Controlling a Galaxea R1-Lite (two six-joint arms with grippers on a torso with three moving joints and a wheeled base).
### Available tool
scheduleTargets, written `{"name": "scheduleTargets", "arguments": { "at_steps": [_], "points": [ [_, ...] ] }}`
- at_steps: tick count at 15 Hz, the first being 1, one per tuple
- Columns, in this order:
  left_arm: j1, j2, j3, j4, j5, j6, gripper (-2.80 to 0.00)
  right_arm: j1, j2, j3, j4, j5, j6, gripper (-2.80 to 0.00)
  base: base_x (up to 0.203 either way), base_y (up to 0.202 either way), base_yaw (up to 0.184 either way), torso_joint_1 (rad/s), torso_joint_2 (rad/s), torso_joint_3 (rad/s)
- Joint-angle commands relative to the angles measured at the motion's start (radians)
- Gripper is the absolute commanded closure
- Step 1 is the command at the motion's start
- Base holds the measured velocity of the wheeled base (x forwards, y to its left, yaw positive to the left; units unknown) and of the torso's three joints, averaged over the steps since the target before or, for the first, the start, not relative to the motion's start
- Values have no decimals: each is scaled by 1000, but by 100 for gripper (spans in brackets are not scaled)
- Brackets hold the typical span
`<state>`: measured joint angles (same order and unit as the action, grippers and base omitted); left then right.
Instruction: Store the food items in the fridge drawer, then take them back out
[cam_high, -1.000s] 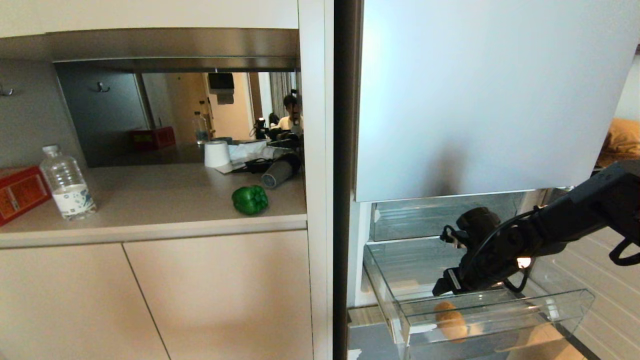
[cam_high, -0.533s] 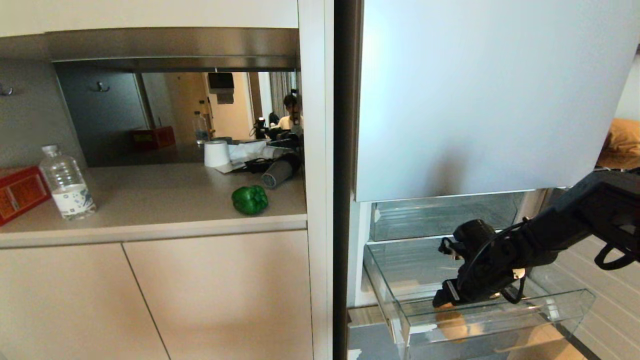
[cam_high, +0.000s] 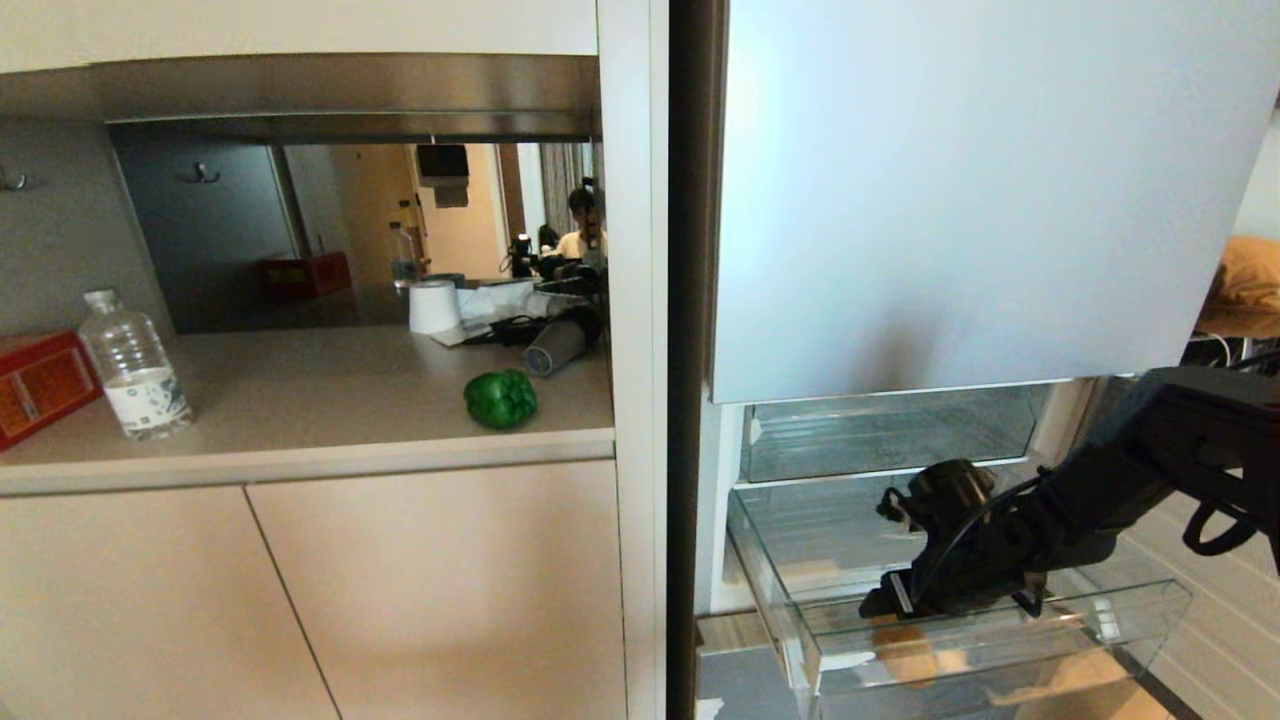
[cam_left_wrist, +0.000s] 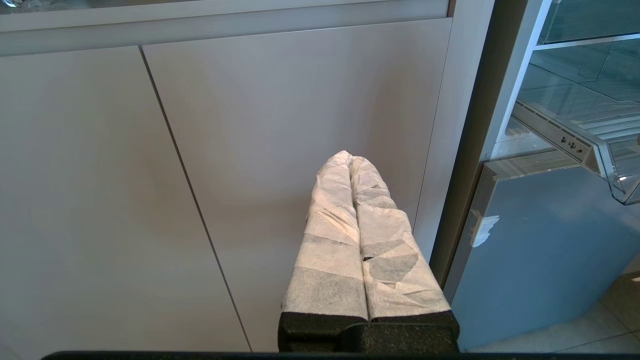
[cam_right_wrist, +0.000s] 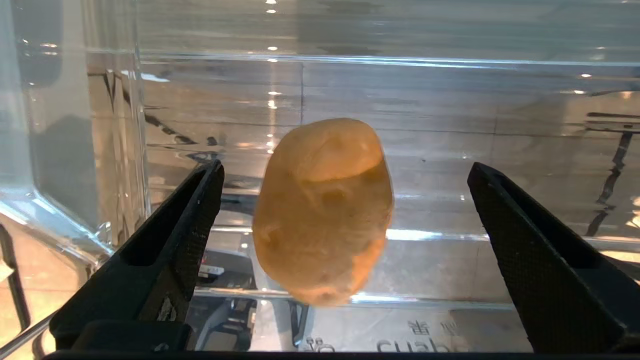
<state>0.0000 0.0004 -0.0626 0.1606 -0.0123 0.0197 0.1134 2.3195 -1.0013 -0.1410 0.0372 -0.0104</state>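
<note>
A tan potato (cam_high: 903, 652) (cam_right_wrist: 322, 210) lies in the pulled-out clear fridge drawer (cam_high: 1100, 608) at the bottom right. My right gripper (cam_high: 880, 603) (cam_right_wrist: 346, 169) reaches down into that drawer, open. Its black fingers (cam_right_wrist: 190, 220) stand on either side of the potato with a gap on each side. The green bell pepper (cam_high: 500, 398) sits on the counter near its front edge, left of the fridge. My left gripper (cam_left_wrist: 350, 158) is shut on nothing, its wrapped fingers pressed together in front of the lower cabinet door.
A water bottle (cam_high: 135, 365) and a red box (cam_high: 40, 385) stand at the counter's left. A paper roll (cam_high: 433, 307) and clutter sit at its back. A second clear drawer (cam_high: 880, 435) sits above the open one, under the fridge door (cam_high: 980, 200).
My right arm has sunk, bringing the open gripper down into the drawer and closer to the potato. The pepper and the left gripper have not moved.
</note>
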Motion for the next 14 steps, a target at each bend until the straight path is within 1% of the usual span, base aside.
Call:
{"name": "scheduleTargets", "arguments": {
  "at_steps": [1, 7, 11, 13, 14],
  "points": [
    [0, -2, 0, 0, 0, 0, 0, 0, 17, 6, 6, 0, -3, -280, 0, 0, 0, 0, 0, 0],
    [0, -2, 0, 0, 0, 0, 0, 4, -40, -58, 11, -2, -7, -280, 0, 0, 0, 0, 0, 0],
    [1, -2, 0, 0, 0, 0, 0, 9, -57, -86, 14, -3, -34, -280, 0, 0, 0, 0, 0, 0],
    [0, -2, 0, 0, 0, 0, 0, 9, -53, -119, 71, -3, -41, -280, 0, 0, 0, 0, 0, 0],
    [0, -2, 0, 1, 0, 0, 0, 9, -55, -148, 139, -3, -47, -280, 0, 0, 0, 0, 0, 0]
  ]
}}
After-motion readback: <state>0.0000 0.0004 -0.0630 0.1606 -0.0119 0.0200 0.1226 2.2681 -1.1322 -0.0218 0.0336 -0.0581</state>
